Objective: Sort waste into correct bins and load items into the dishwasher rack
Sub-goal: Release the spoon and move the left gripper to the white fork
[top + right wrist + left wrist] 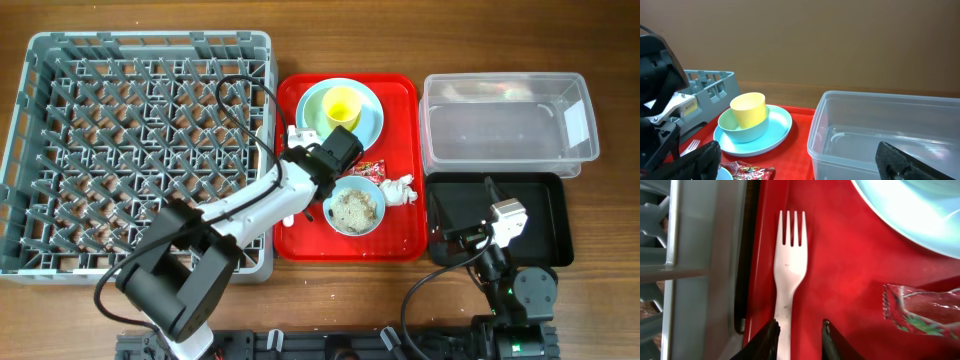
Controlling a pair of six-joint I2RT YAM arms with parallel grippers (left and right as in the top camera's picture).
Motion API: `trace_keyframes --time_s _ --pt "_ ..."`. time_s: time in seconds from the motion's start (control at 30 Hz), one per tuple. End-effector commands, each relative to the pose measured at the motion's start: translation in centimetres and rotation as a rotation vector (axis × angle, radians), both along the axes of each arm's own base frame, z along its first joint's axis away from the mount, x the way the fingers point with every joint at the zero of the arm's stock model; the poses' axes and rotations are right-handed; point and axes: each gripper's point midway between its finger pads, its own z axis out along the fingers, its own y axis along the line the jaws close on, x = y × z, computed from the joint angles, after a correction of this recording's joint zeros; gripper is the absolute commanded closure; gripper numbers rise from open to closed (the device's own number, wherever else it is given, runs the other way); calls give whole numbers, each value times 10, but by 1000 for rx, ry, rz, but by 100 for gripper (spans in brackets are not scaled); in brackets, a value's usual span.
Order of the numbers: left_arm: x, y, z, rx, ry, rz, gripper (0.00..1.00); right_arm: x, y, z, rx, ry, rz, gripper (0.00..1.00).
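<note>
The left arm [250,205] reaches diagonally from the tabletop's [610,300] front edge. The left tool [800,330], jaws slightly apart, straddles the fork's [790,265] handle by the red tray's [840,280] left edge. The right tool [800,157] has its jaws spread wide.

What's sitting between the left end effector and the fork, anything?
Nothing visible. The fork lies flat on the red tray, its handle between the open jaws of the left end effector, close to one of them. The red wrapper and the plate lie off to the side, clear of it.
</note>
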Motion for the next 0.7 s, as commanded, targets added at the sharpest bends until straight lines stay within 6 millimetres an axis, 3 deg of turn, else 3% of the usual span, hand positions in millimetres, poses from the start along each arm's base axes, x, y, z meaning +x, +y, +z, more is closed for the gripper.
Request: trace_keyframes --time_s 0.0,0.13,0.43,0.67 --pt "4 5 -1 25 -28 26 73 0 2 0 -3 -4 8 0" --pt "0 7 -9 25 -16 24 77 0 2 0 -3 -4 8 0" --pt "-6 16 -25 41 -31 19 76 0 2 0 -3 -4 8 0" --pt "-16 6 -33 -22 31 0 76 0 2 0 -3 -3 8 0"
